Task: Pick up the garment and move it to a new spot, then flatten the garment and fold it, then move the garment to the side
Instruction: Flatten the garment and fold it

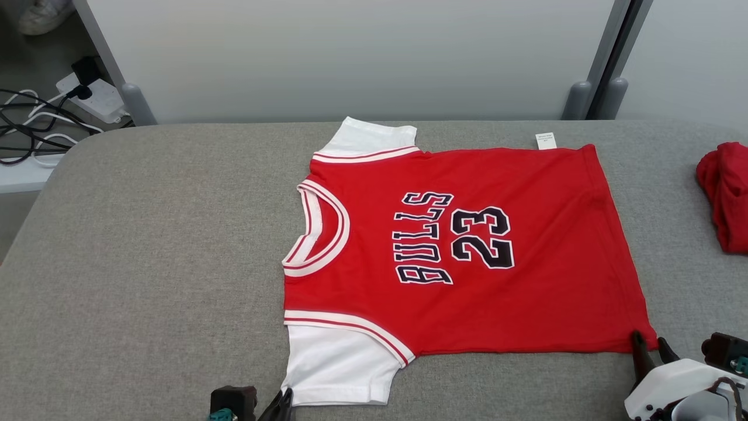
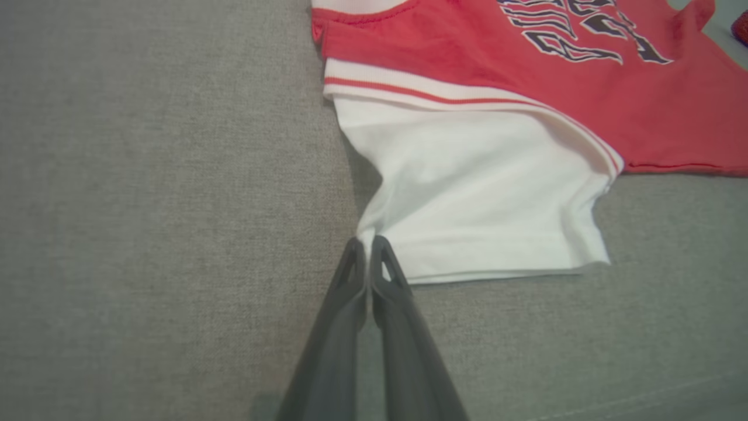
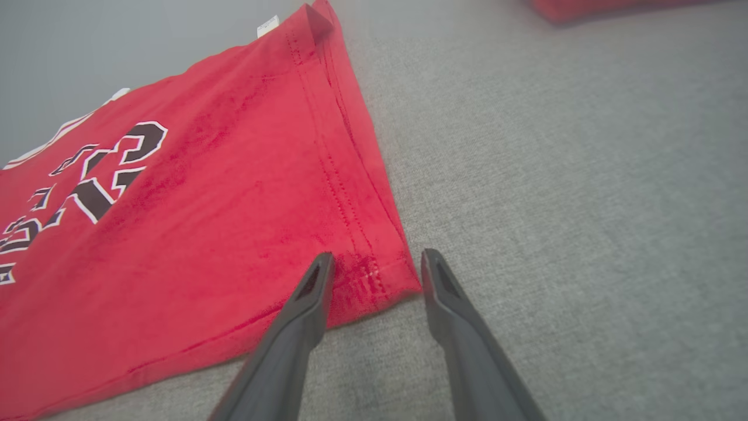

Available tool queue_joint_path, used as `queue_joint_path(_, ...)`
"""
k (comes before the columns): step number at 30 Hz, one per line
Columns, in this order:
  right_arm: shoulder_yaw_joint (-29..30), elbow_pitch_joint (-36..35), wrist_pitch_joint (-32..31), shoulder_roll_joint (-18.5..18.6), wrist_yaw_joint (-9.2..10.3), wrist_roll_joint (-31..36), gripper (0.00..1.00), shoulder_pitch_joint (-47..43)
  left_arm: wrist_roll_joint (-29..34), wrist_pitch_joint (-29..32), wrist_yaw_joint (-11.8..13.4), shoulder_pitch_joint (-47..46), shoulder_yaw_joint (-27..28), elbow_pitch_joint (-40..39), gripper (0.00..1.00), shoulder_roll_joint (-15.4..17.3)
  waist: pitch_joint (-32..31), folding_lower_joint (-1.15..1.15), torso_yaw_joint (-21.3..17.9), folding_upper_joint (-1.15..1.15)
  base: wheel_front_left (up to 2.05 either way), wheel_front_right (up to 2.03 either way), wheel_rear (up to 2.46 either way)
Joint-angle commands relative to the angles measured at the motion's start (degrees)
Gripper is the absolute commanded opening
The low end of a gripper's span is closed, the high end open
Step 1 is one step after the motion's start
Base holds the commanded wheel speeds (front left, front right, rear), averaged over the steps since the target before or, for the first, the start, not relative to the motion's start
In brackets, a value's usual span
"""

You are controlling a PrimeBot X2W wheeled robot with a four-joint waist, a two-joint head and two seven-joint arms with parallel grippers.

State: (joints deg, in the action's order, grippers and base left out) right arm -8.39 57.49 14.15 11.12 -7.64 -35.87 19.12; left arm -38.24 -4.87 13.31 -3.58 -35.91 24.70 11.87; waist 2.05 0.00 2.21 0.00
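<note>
**While one claw pinches a sleeve, the other straddles the hem**

Where the left claw (image 2: 368,245) meets the cloth, its two dark fingers are pressed together. The corner of the white sleeve (image 2: 479,193) narrows to a point between their tips, so this claw grips the jersey (image 1: 526,263) there. Ahead of that claw and to its right the sleeve spreads out, with the striped trim and the red body beyond it. From the head camera the same claw (image 1: 283,400) sits at the sleeve's near corner.

The right claw (image 3: 377,260) stands with its jaws apart around the hem corner (image 3: 380,280). One finger rests on the red cloth and the other on the grey padded surface (image 3: 584,204) just beside the corner, so the cloth lies between them unclamped. Ahead of this claw the hem runs straight away to the far corner, where a small white tag (image 3: 267,26) sticks out.

Between the two claws the jersey lies flat and print up, reading "BULLS 23", with its near edge running from one claw to the other. Farther ahead and to the right of the right claw (image 1: 650,340), a bunched red cloth (image 1: 724,199) lies well apart from the jersey.
</note>
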Motion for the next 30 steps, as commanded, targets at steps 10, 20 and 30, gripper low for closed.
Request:
queue_joint_path(10, -2.3, -0.9, 0.8, 1.7, 0.15, -0.9, 0.0, 1.1, 0.2, 0.4, 1.2, -1.3, 2.2, -4.9, 0.0, 1.7, 0.4, 0.0, 0.7, 0.0, 0.0, 0.0, 0.0)
queue_joint_path(20, 4.1, -17.8, 0.8, 2.8, 0.15, 4.7, 0.0, -10.1, -4.6, 1.4, -0.4, 3.6, 5.4, -19.6, 0.0, 5.2, -1.5, 0.0, 1.2, 0.0, 0.0, 0.0, 0.0)
queue_joint_path(30, 7.8, -28.7, 0.8, 3.2, 0.15, 8.5, 0.0, -22.5, -5.9, 6.6, 2.7, 12.0, 4.6, -34.7, 0.0, 10.1, -3.4, 0.0, 2.0, 0.0, 0.0, 0.0, 0.0)
